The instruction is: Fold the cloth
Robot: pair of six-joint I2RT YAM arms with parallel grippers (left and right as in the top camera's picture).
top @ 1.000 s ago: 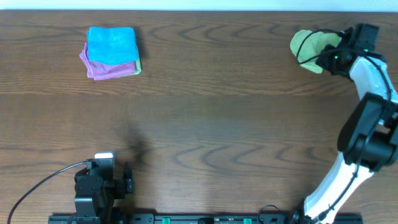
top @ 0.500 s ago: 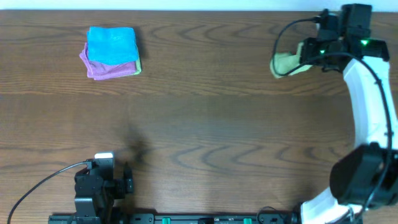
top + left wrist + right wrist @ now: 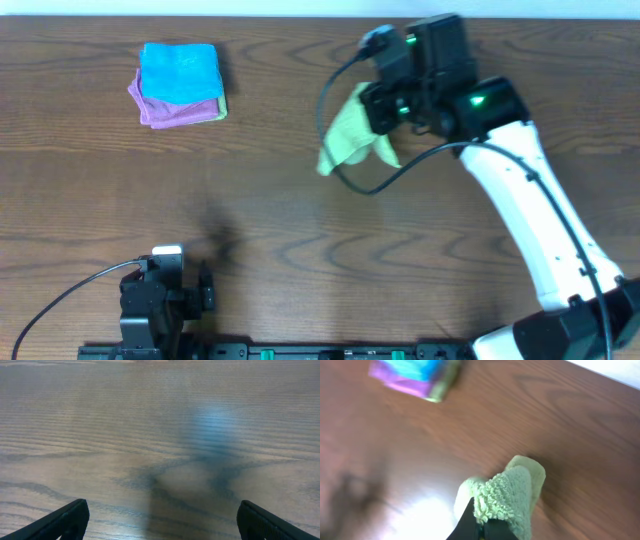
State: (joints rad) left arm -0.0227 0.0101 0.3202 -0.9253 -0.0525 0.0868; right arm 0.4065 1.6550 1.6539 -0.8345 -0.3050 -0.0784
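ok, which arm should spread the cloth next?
Right. The right claw is shut on the bunched cloth; the left claw sits open at the near edge of the table, far from it.

I can read no writing, label, brand, number or sign in any of my views.
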